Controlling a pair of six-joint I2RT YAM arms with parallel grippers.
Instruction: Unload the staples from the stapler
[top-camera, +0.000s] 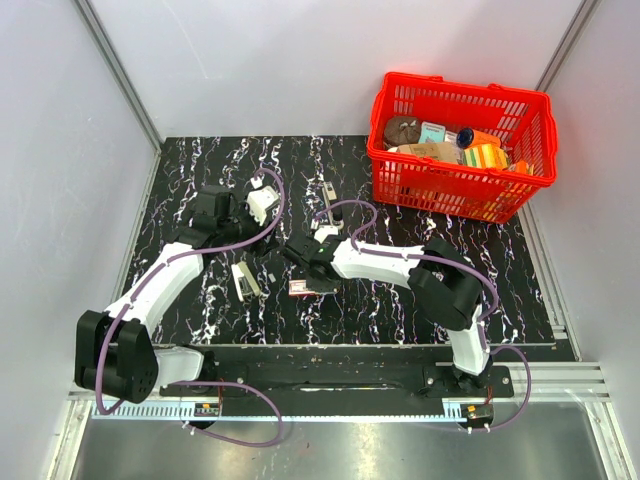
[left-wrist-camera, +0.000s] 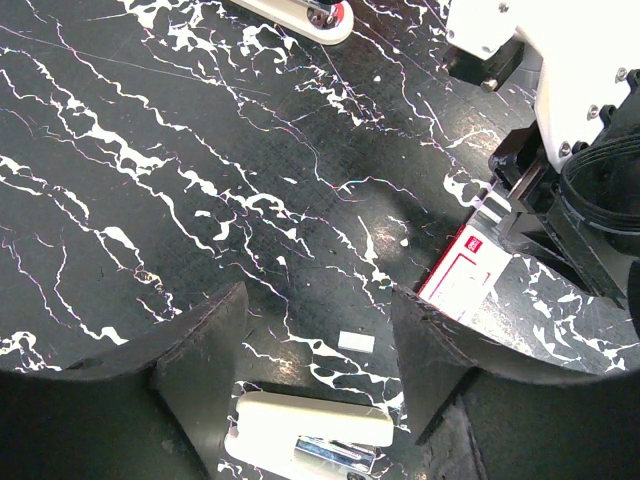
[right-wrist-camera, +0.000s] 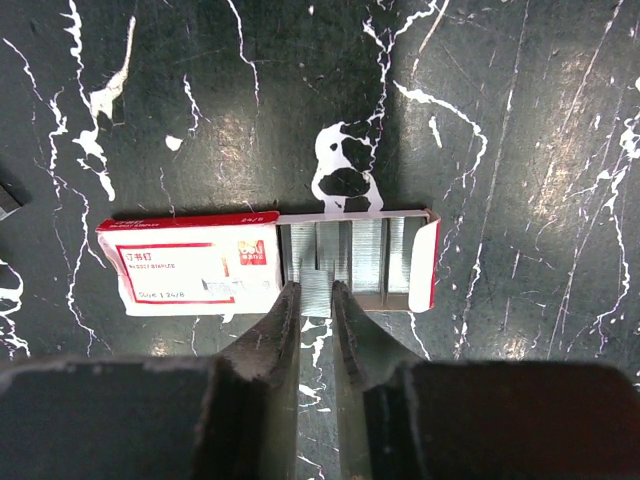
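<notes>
A cream stapler (top-camera: 245, 280) lies on the black marbled table; in the left wrist view (left-wrist-camera: 310, 425) its metal magazine shows under the cream top. My left gripper (left-wrist-camera: 318, 300) hangs open and empty above the stapler; it also shows in the top view (top-camera: 245, 212). A small pale strip (left-wrist-camera: 356, 342) lies on the table between its fingers. My right gripper (right-wrist-camera: 316, 295) is shut on a strip of staples (right-wrist-camera: 316, 278) at the edge of the open red-and-white staple box (right-wrist-camera: 250, 265). The box holds several rows of staples. The box (top-camera: 303, 288) and right gripper (top-camera: 312, 268) also show from above.
A second small stapler (top-camera: 328, 190) lies at the back middle and also shows in the left wrist view (left-wrist-camera: 300, 15). A red basket (top-camera: 460, 190) with several items stands at the back right. The right arm (left-wrist-camera: 560, 150) is close beside the box.
</notes>
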